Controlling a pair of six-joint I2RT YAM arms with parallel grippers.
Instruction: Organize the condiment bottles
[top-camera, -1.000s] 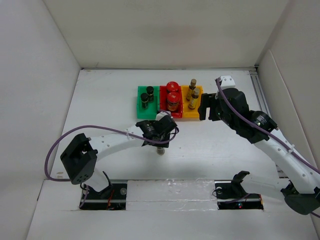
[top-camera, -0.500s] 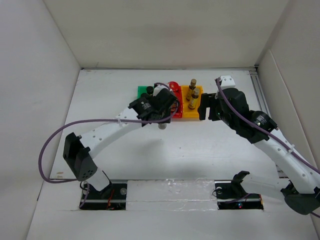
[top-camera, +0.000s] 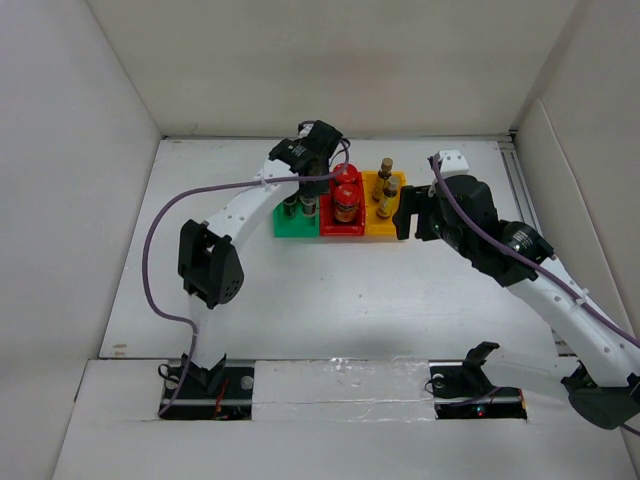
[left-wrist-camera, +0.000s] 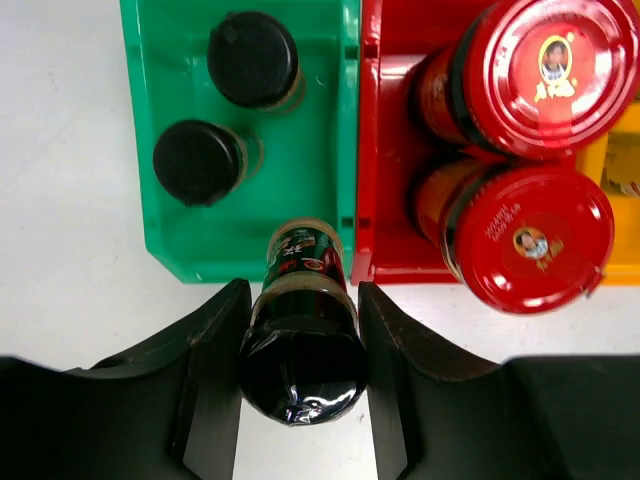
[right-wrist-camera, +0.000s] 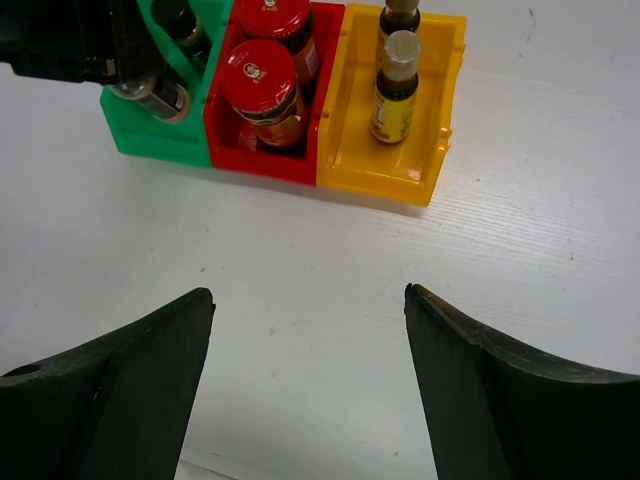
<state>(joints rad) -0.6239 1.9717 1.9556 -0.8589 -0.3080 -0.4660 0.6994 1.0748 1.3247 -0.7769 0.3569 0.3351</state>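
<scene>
the white table carries three bins side by side at its far end: the green bin, the red bin touching it, and the yellow bin beyond. my left pincer is pressed onto a short dark bottle, pinching it around the top. the bottle hangs at the near wall of the green bin, close to the corner shared with the red one; i cannot tell whether its foot is past the lip. my right pincer is spread wide with nothing in it, hovering by the yellow end of the row. the worry, as i judge it: if i lower with the foot over the lip rather than inside, the bottle catches the wall, tips in my grip or shoves the bin. if i drift sideways, my finger on that side nudges the nearer of the two red-capped jars. pushing too deep knocks the two black-capped bottles standing further in. letting go while it leans would let it topple. the bottle itself looks small and slim: dark glass with a little red and green print on the label, a pale band at the neck and a glossy black cap. the two yellow-labelled bottles stand upright in the yellow bin.
</scene>
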